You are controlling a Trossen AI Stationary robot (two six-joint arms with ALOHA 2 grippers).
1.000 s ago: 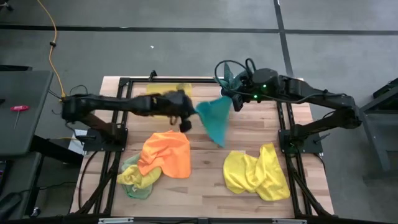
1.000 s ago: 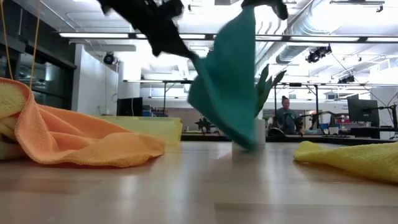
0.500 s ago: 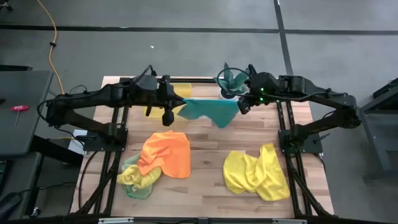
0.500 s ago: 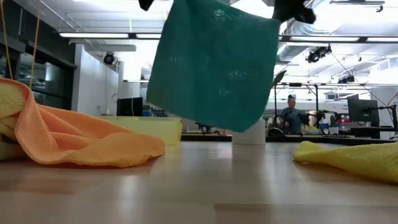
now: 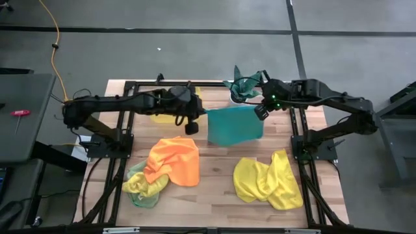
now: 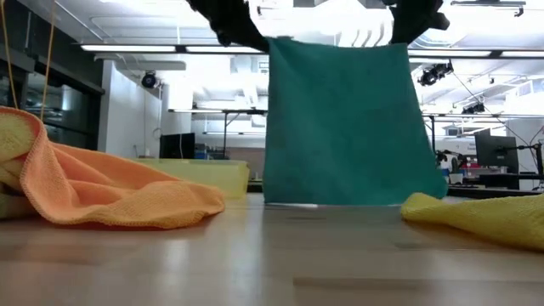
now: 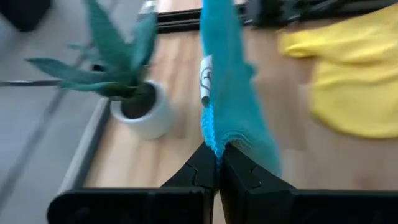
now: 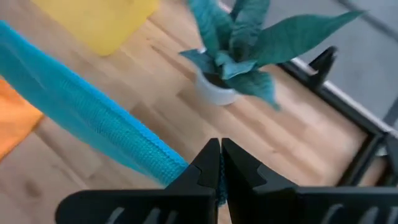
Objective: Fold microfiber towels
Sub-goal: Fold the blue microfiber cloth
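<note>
Orange towel (image 5: 174, 160) and yellow towel (image 5: 266, 179) lie crumpled at seven and five o'clock. Beyond, at twelve, the teal towel (image 5: 234, 125) hangs spread — left gripper (image 5: 190, 125) and right gripper (image 5: 260, 110) each pinched tight on a top corner — before a potted plant (image 5: 243, 86).

My table (image 5: 214, 195) is a light wood slab in a black frame. On it: orange towel (image 5: 174, 160) front-left, lying over a yellow and light green towel heap (image 5: 140, 186); yellow towel (image 5: 268, 180) front-right; yellow bin (image 5: 170, 102) at the back, partly hidden; potted plant (image 5: 244, 84) in a white pot at the back edge.
</note>
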